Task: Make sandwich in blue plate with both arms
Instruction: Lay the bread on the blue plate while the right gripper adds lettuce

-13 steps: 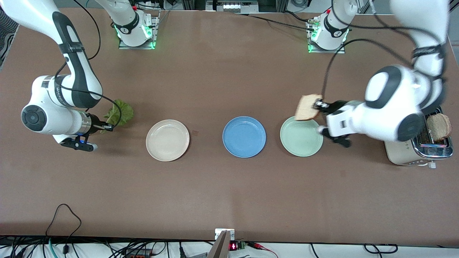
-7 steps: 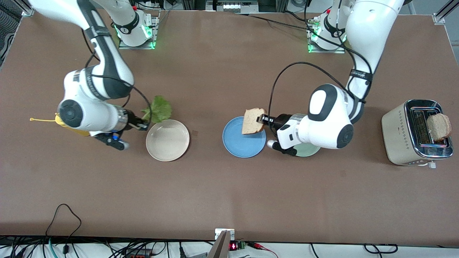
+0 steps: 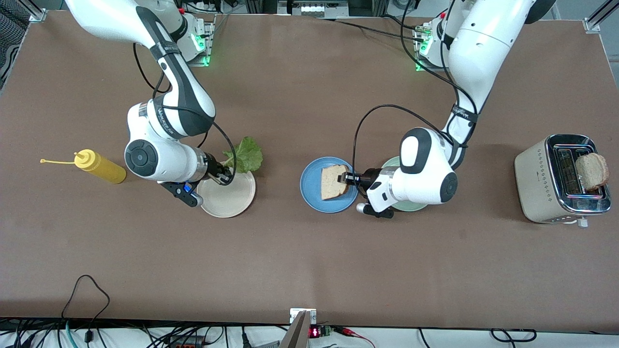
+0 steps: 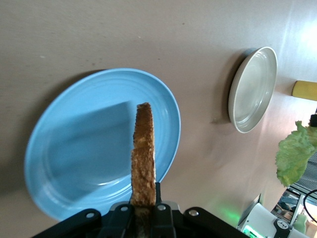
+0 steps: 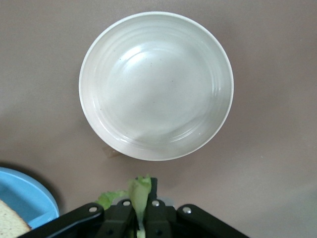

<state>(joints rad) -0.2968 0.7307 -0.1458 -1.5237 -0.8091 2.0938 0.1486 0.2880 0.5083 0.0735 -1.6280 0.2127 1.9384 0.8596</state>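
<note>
The blue plate (image 3: 314, 198) lies mid-table, seen too in the left wrist view (image 4: 74, 163). My left gripper (image 3: 346, 178) is shut on a pale, brown-crusted bread slice (image 3: 332, 182) and holds it over the blue plate; the slice shows edge-on in the left wrist view (image 4: 143, 153). My right gripper (image 3: 223, 176) is shut on a ruffled green lettuce leaf (image 3: 246, 154) over the rim of the cream-white plate (image 3: 229, 203). The leaf's stem shows between the fingers in the right wrist view (image 5: 140, 196). A second bread slice (image 3: 591, 171) stands in the toaster (image 3: 541, 181).
A pale mint-green plate (image 3: 411, 208) lies beside the blue plate under the left arm's wrist. A yellow squeeze bottle (image 3: 99, 166) lies toward the right arm's end of the table. The toaster stands at the left arm's end.
My left gripper carried the bread from over the mint-green plate to low over the blue plate. My right gripper carried the lettuce from near the bottle to over the cream-white plate.
</note>
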